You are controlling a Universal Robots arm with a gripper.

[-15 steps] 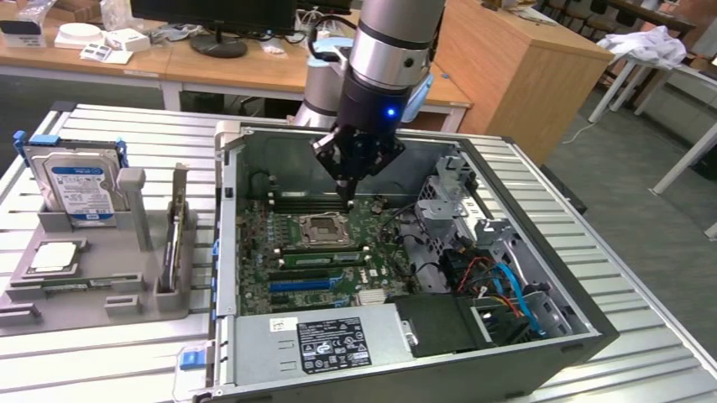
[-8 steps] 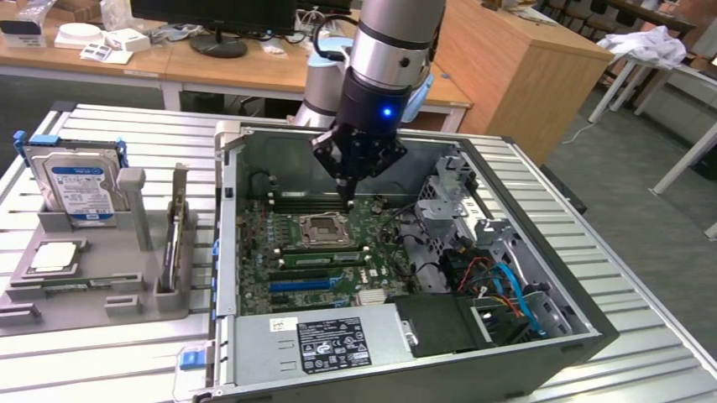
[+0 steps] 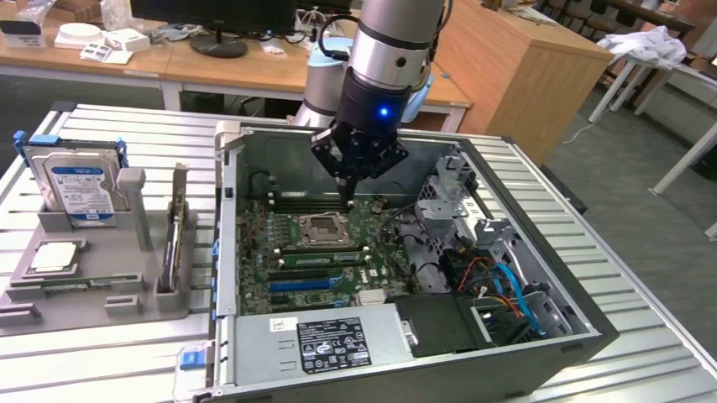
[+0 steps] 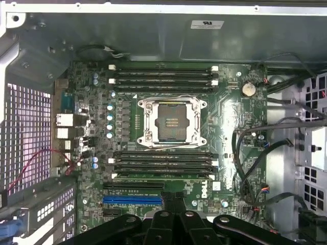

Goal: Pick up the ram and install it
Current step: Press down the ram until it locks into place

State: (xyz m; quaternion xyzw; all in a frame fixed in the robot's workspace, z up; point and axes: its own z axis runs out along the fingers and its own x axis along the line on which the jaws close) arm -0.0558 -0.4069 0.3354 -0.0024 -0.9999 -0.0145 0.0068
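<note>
The black tool (image 3: 351, 195) is pinched shut with nothing in it, low over the green motherboard (image 3: 336, 252) inside the open grey computer case (image 3: 538, 353). In the exterior view, the ram (image 3: 67, 285), a thin green stick, lies in the grey holder (image 3: 134, 252) on the tabletop, at the exterior view's left. The wrist view shows long black slots (image 4: 162, 76).

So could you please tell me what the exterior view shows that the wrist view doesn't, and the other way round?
Exterior view alone: the grey holder beside the case, with the hard drive and the processor chip.

Wrist view alone: the round coin battery.

Both: the motherboard, its bare processor socket and the shut claw above it.
</note>
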